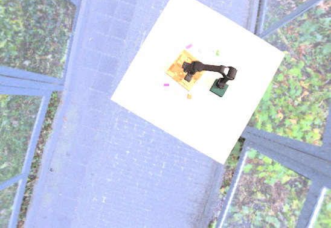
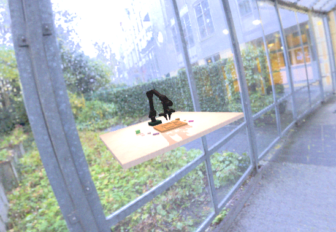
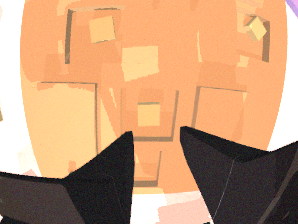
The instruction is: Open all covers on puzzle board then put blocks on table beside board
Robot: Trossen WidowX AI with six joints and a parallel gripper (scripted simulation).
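The orange puzzle board (image 1: 179, 71) (image 3: 220, 30) lies on the table under the hand. My gripper (image 3: 156, 135) (image 2: 168, 119) is partly open, with nothing between its fingertips, above the board. In the wrist view, small pale square knobs show at the upper left (image 3: 102, 29), the middle (image 3: 149, 114) and, turned, the upper right (image 3: 256, 28). Beside the board lie a purple block (image 1: 188, 46) (image 2: 156, 134), a magenta block (image 1: 166, 85) (image 2: 190, 121), an orange block (image 1: 189, 96) and a green block (image 1: 217, 52) (image 2: 137, 132). The fingers hide part of the board's near side.
The arm's dark green base (image 1: 219, 88) (image 2: 155, 123) stands on the table beside the board. Small pale pieces (image 2: 149, 133), too faint to identify, lie between the green and purple blocks. The table (image 1: 145, 91) ends in a free edge on every side.
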